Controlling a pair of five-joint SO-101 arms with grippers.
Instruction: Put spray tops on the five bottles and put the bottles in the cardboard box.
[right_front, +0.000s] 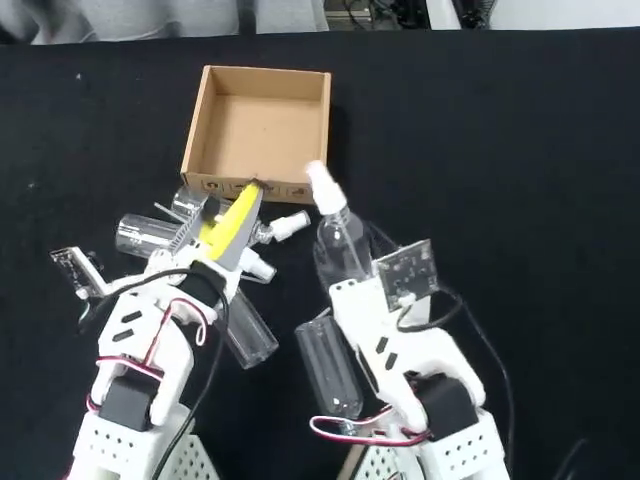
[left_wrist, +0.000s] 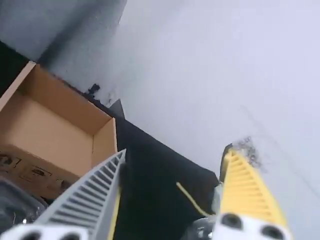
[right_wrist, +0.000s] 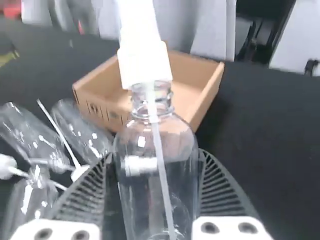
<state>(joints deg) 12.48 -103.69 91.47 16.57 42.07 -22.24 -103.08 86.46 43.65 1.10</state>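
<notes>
The black table (right_front: 520, 200) is crowded in front of the two arms, and that is where the trouble would start. The box (right_front: 260, 130) sits empty at the far side. Its near wall is just beyond both claws, so a careless reach could shove it away.

The left claw (left_wrist: 175, 155) is spread and holds nothing. It hangs over the clutter and aims at the box's near wall. If it drops or swings low, it could strike the loose bottles (right_front: 140, 232) lying on their sides. Being round and smooth, they would likely roll off, one (right_front: 250, 335) under the left arm and another (right_front: 328, 365) beside the right arm's base.

The right claw (right_wrist: 155, 165) pinches a clear bottle (right_wrist: 152, 150), upright and raised, near the box's near corner. That grip looks like the weakest point. The glossy wall could spin between the fingers if the left claw tries to twist anything on it.

Its top (right_wrist: 141, 50) is the main risk. The tube is down the neck, but the cap rides above the bare threads, so it seems unscrewed. Tipping the bottle toward the box now could let the top slide out.

The loose tops (right_front: 290, 222) lie between the claws with thin tubes that a passing finger could bend or flick away.
</notes>
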